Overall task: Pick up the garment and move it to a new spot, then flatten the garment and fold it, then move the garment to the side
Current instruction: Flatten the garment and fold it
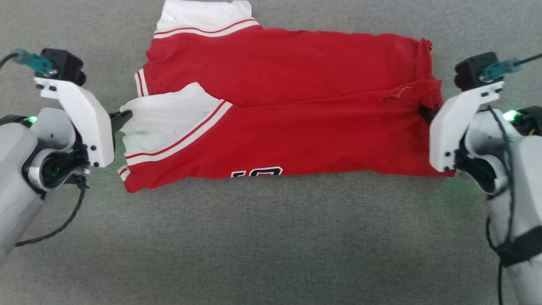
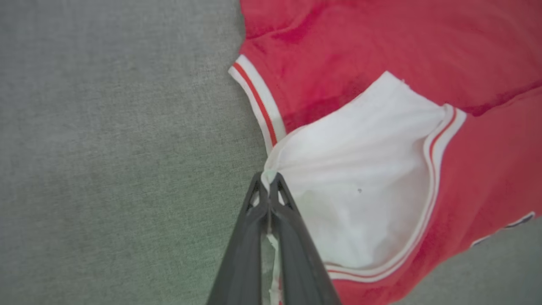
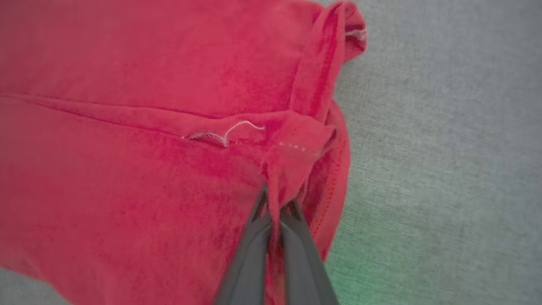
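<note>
– Left gripper (image 2: 267,180): what is it doing?

– Its two dark fingers are pressed together on the edge of the white sleeve end (image 2: 360,178) of the garment (image 1: 296,127). The right gripper (image 3: 279,203) pinches a bunched bit of red hem at the garment's opposite end.

– Where does the garment lie?

– It is spread crosswise on a grey cloth surface (image 1: 271,237), between the two grippers. Its near half appears doubled over the far half, and the folded edge runs along its middle. A sliver of black lettering (image 1: 256,173) peeps out at its near edge.

– How far along is the job?

– The garment looks placed and mostly flattened, with a first lengthwise fold made or just being laid. More folding probably remains, and it has yet to be moved aside.

– And the arms?

– One pale forearm comes in on each side of the garment. The wrists are bent inward and held low, so the fingers point toward its ends.
</note>
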Tool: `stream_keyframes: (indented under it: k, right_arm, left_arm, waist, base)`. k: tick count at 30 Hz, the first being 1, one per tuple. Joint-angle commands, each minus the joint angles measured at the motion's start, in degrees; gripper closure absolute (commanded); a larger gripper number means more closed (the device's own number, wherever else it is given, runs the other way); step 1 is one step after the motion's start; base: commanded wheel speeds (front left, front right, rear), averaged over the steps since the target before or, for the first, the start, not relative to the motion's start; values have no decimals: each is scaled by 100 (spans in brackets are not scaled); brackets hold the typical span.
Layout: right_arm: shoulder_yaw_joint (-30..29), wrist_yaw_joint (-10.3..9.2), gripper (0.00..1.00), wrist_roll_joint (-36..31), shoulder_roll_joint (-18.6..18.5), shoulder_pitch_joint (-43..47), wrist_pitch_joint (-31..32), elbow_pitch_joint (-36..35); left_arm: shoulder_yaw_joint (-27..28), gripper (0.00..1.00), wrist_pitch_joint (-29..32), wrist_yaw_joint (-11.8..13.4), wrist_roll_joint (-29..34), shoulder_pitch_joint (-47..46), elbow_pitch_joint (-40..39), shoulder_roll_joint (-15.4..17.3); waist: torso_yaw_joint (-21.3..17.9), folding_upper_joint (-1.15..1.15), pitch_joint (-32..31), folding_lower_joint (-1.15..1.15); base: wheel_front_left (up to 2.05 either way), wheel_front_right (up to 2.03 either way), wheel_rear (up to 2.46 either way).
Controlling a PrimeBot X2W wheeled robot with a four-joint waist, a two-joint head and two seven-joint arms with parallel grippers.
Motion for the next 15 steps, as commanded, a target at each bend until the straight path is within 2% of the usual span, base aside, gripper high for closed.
stream_keyframes:
  k: [1, 2, 3, 4, 5, 6, 7, 12, 15]
  right_arm:
    - [10, -6, 100, -64, 50, -107, -27, 183]
    - [93, -6, 100, -82, 115, -223, -55, 469]
    - [128, -6, 99, -61, 156, -270, -69, 602]
    - [186, -6, 85, -58, 178, -307, -76, 719]
    - [225, -6, 65, -56, 191, -352, -103, 815]
    - [242, -6, 36, -62, 200, -400, -152, 899]
    - [242, -6, 0, -74, 220, -450, -192, 970]
    - [304, -6, 0, -85, 197, -572, -365, 971]
    - [189, -6, 0, -55, 138, -519, -535, 780]
  left_arm:
    - [-11, 100, 53, -82, -20, -131, 216, -89]
    - [-58, 100, 178, -206, -92, -167, 633, -308]
    - [-72, 100, 236, -268, -116, -189, 820, -390]
    - [-83, 91, 290, -323, -154, -225, 1006, -459]
    - [-72, 64, 314, -373, -178, -270, 1169, -521]
    - [-68, 31, 294, -430, -168, -333, 1290, -564]
    - [-45, 0, 267, -472, -169, -380, 1399, -599]
    - [1, 0, 291, -542, -223, -464, 1651, -608]
    - [37, 0, 367, -524, -250, -531, 1596, -490]
  waist:
    - [-26, 0, 39, 0]
    - [-41, 0, 64, 0]
    - [-48, 0, 73, 0]
    - [-55, 0, 78, 0]
    - [-63, 0, 81, 0]
    - [-70, 0, 81, 0]
    - [-74, 0, 76, 0]
    - [-72, 0, 28, 0]
    - [-39, 0, -25, 0]
  base:
    - [0, 0, 0]
    - [0, 0, 0]
    - [0, 0, 0]
    - [0, 0, 0]
    - [0, 0, 0]
    - [0, 0, 0]
    - [0, 0, 0]
    - [0, 0, 0]
    - [0, 0, 0]
